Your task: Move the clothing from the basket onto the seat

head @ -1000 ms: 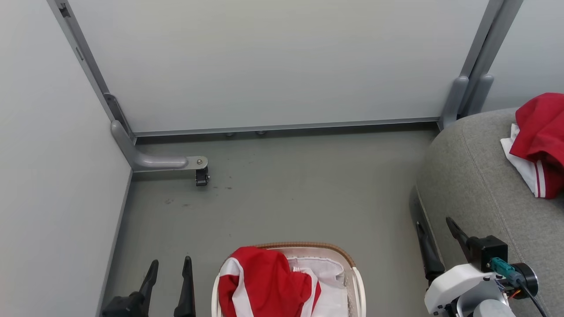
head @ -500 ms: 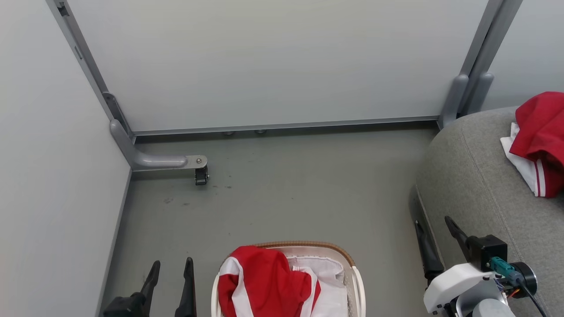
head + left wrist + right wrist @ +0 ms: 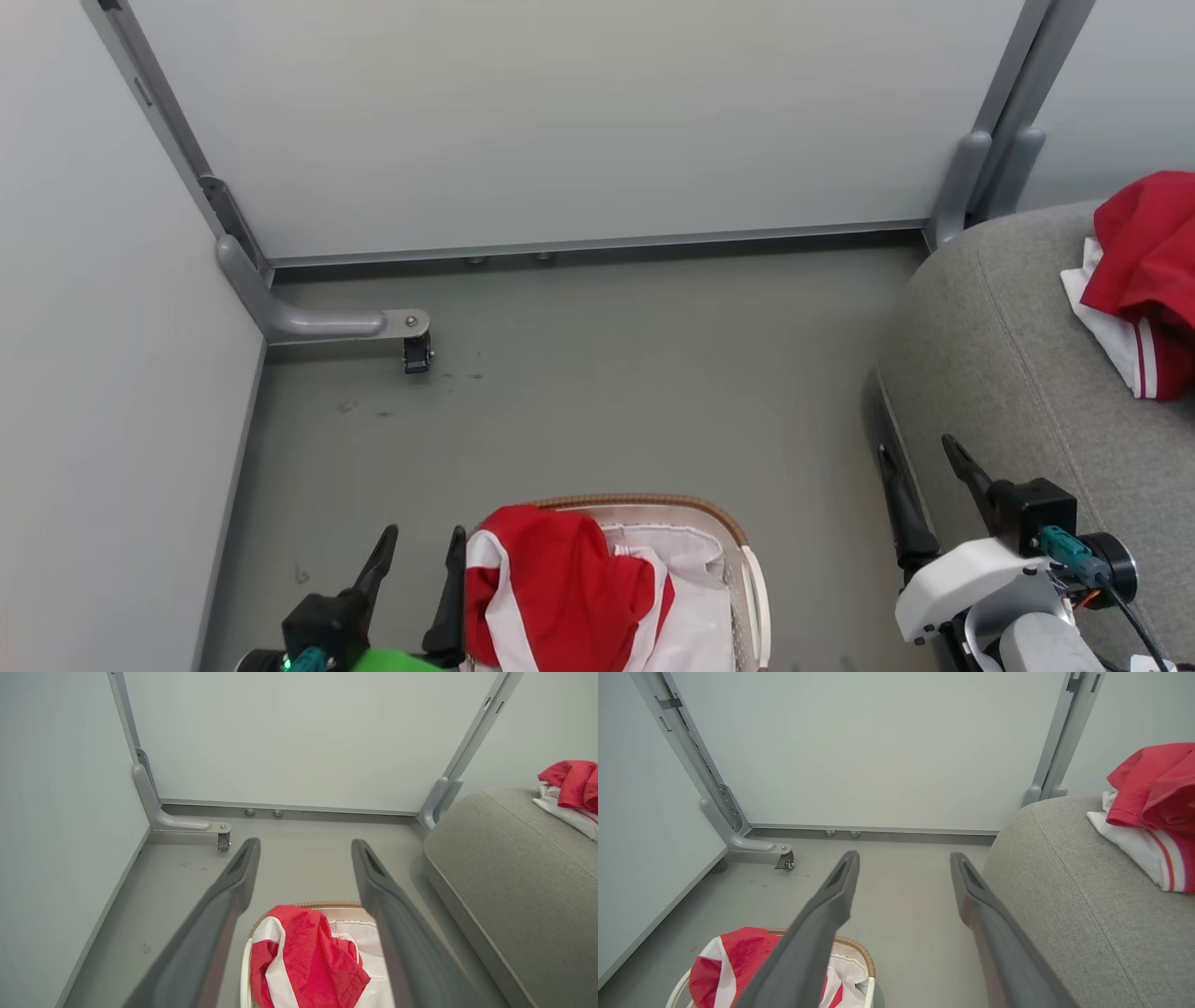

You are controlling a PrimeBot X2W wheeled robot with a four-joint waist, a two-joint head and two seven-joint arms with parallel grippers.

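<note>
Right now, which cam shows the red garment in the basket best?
Left wrist view: the red garment is largest and centred, draped over the basket rim. Head view shows it smaller at the bottom edge; right wrist view catches part, low left.

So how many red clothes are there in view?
2: one red white-striped garment heaped in the oval brown-rimmed basket, one red garment with white trim lying on the large grey fabric seat. Others may be hidden beneath them.
</note>
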